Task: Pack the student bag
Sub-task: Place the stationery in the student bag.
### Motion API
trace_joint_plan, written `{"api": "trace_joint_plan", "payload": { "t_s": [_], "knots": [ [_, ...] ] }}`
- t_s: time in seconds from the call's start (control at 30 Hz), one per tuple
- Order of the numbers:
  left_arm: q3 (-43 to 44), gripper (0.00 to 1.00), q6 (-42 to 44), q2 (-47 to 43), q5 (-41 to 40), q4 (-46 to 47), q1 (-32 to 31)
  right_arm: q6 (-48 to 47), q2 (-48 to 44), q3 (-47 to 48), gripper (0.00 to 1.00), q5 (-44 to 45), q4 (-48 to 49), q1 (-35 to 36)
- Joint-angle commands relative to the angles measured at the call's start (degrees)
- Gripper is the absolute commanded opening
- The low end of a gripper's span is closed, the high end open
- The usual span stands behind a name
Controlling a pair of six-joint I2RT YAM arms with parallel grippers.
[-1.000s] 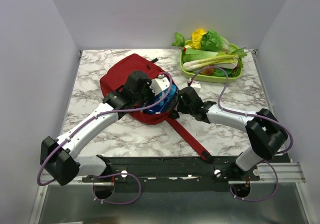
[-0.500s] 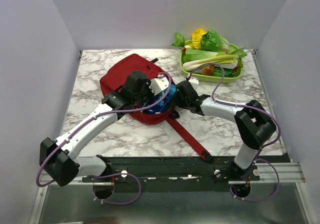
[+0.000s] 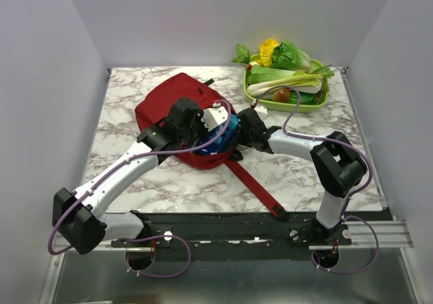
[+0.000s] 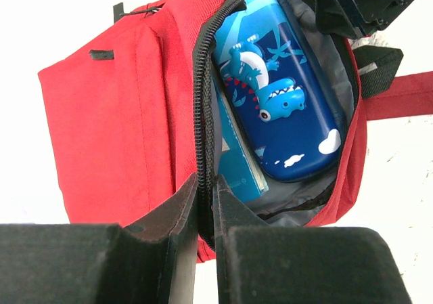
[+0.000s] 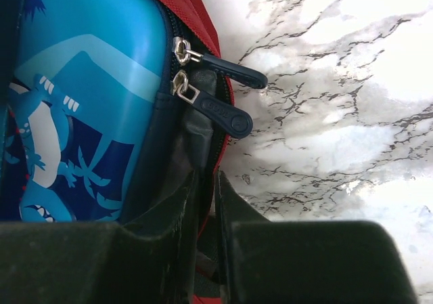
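Left claw pinches student bag; right claw too.

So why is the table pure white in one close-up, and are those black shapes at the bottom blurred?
Left wrist view: overexposed, so the table loses most marble veins, while the bag and pencil case stay sharp. Right wrist view: veins show. In both, the black shapes are the jaws, too near the lens to be sharp. Top external view: even light, soft shadows.

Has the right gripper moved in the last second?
Yes. The right gripper has crept left and away from the arm bases, nearer the student bag's mouth, judged against the unmoved green tray.
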Motion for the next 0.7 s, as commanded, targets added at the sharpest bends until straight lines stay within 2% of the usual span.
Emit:
{"api": "trace_joint_plan", "payload": {
  "t_s": [0.0,0.4,0.43,0.5,0.67],
  "knots": [
    [-0.9,0.21,-0.6,-1.7,0.4,-0.7,0.1,-0.6,0.7,1.6,0.18,-0.1,0.7,-0.4],
    [-1.2,0.22,-0.7,-1.5,0.8,-0.7,0.1,-3.4,-4.6,1.5,0.1,-1.5,-1.6,-0.4],
    [-1.2,0.22,-0.7,-1.5,0.8,-0.7,0.2,-3.7,-5.4,1.1,0.04,-1.5,-1.6,-0.4],
    [-0.9,0.22,-0.9,-1.4,0.9,-0.8,0.2,-4.6,-8.0,0.7,0.01,-1.7,-1.3,-0.3],
    [-0.6,0.22,-1.0,-1.0,0.9,-0.8,0.2,-5.7,-10.3,-0.3,0.01,-1.7,-0.1,0.0]
  ]
}}
